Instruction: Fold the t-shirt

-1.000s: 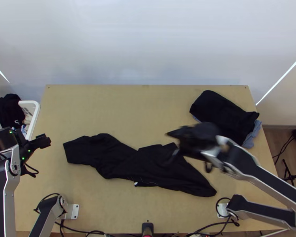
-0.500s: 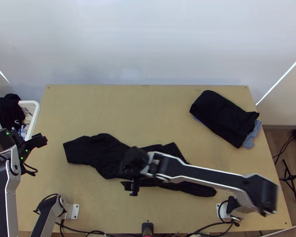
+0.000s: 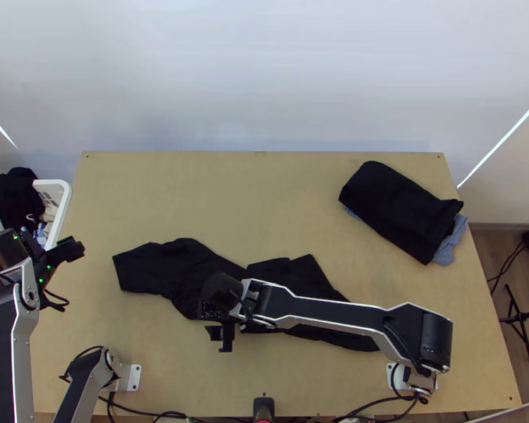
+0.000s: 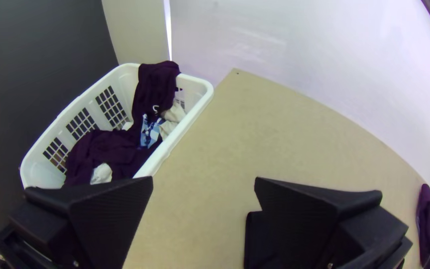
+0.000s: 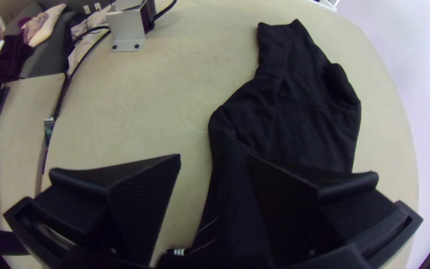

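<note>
1. Top view: the right claw [image 3: 220, 338] angled over the near edge of a black T-shirt [image 3: 176, 264] at mid-counter, its arm reaching across from the right. Right wrist view: its two flat black fingers [image 5: 140, 199] stood wide apart, with nothing gripped; the cloth's edge and bare wood showed in the gap. Whether either finger touched the fabric could not be told.

2. The T-shirt lay in a long, uneven, rumpled strip, from the counter's left part to right of the middle, its right portion partly under the right arm. A small white-striped tag [image 5: 177, 252] showed at one edge.

3. At the counter's left edge, well apart from the T-shirt, the left claw [image 3: 65, 276] hung wide and without cloth, near a white basket [image 3: 67, 201]. Dark clothing [image 3: 14, 201] filled part of the basket and draped over its rim.

4. Toward the far right corner, a folded black garment [image 3: 398, 211] rested on blue cloth [image 3: 448, 247]. Beyond the counter [image 3: 257, 183] rose a pale backdrop [image 3: 264, 77].
</note>
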`<action>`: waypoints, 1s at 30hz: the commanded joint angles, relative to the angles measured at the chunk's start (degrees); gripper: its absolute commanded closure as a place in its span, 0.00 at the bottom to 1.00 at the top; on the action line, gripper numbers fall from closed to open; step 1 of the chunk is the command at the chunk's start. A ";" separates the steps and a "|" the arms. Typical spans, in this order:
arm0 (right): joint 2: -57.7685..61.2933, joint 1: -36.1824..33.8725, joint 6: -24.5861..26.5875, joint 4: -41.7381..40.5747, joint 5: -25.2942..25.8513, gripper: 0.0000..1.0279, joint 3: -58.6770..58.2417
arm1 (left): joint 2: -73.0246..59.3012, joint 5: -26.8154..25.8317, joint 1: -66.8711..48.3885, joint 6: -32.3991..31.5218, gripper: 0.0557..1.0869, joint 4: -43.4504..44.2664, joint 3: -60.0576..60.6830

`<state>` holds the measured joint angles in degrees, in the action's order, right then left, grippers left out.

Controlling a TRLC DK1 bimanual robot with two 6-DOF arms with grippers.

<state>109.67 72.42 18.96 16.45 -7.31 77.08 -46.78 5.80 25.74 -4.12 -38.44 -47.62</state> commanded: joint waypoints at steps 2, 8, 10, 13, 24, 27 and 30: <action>1.87 -1.32 -7.54 -1.33 -0.34 0.61 0.27 | -0.68 0.09 -0.07 -0.19 0.04 0.20 0.24; 1.87 -3.52 -10.00 -2.65 -0.42 0.61 -0.61 | -0.68 0.09 -0.69 -0.71 0.04 0.29 0.59; 1.78 -3.87 -10.00 -2.74 -0.42 0.60 -1.32 | -0.68 0.09 -0.95 -0.80 0.04 0.29 0.59; 1.34 -4.04 -10.08 -2.74 -0.42 0.39 -2.28 | -0.68 0.09 -1.22 -0.98 0.04 0.29 0.51; -2.35 -3.96 -10.52 -7.04 -0.16 0.88 -6.41 | -0.68 0.09 -1.30 -1.59 0.04 0.03 0.15; -7.10 -5.01 -10.52 -11.09 1.07 0.90 -9.93 | -0.68 0.09 -1.30 -1.68 0.04 -0.15 0.15; -11.32 -7.03 -10.52 -13.11 1.07 0.97 -13.18 | -0.94 0.09 -1.48 -2.12 0.04 -0.06 0.33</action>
<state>105.36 67.83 8.56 7.84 -7.22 69.41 -47.46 6.02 24.43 -5.61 -38.39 -47.42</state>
